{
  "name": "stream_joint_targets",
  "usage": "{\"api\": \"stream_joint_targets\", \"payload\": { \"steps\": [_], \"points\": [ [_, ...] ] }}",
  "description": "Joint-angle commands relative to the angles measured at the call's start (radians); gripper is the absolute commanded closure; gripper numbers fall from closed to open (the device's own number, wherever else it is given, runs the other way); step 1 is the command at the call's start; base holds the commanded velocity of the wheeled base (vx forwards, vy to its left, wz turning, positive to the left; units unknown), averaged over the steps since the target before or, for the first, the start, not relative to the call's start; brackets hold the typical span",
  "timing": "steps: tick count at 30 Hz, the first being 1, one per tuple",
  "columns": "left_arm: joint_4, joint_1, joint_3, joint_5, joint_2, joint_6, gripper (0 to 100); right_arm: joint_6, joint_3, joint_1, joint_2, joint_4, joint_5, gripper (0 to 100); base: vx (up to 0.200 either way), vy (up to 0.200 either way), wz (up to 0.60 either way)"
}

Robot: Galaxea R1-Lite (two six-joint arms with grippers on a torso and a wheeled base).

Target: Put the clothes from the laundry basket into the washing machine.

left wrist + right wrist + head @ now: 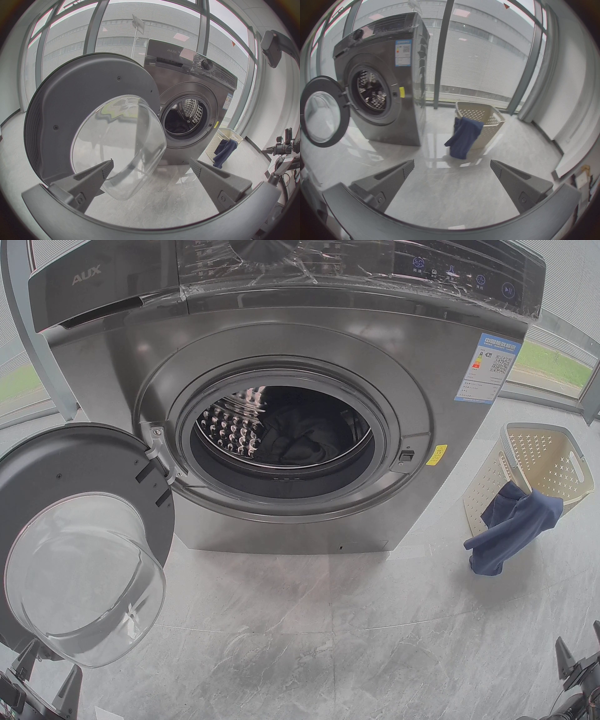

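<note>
I look down on a glossy grey marbled floor (325, 640); daylight floods tall dark-framed windows (487, 47) beside a white wall (568, 93).

Grey front-loading washing machine (300, 334): pale logo (85, 275) on drawer panel (131, 271), blue-white label (487, 368) with QR code. Small yellow sticker (436, 454) beside latch (406, 456); print illegible.

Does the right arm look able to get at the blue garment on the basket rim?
Probably yes: the right gripper is open, and only bare floor lies between it and the blue garment, which is some way off.
</note>
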Motion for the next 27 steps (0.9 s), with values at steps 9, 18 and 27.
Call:
{"api": "stream_joint_targets", "payload": {
  "steps": [9, 18, 27],
  "points": [
    [0.045, 0.002, 0.018, 0.132, 0.003, 0.074, 0, 0.040, 0.013, -0.099, -0.229, 0.044, 0.313, 0, 0.000, -0.156, 0.00],
    [0.054, 0.050, 0.018, 0.127, -0.020, 0.073, 0, 0.039, 0.015, -0.099, -0.229, 0.040, 0.307, 0, 0.000, -0.044, 0.00],
    [0.077, 0.079, 0.018, 0.085, -0.073, 0.097, 0, 0.043, 0.018, -0.099, -0.229, 0.034, 0.302, 0, 0.000, -0.022, 0.00]
  ]
}}
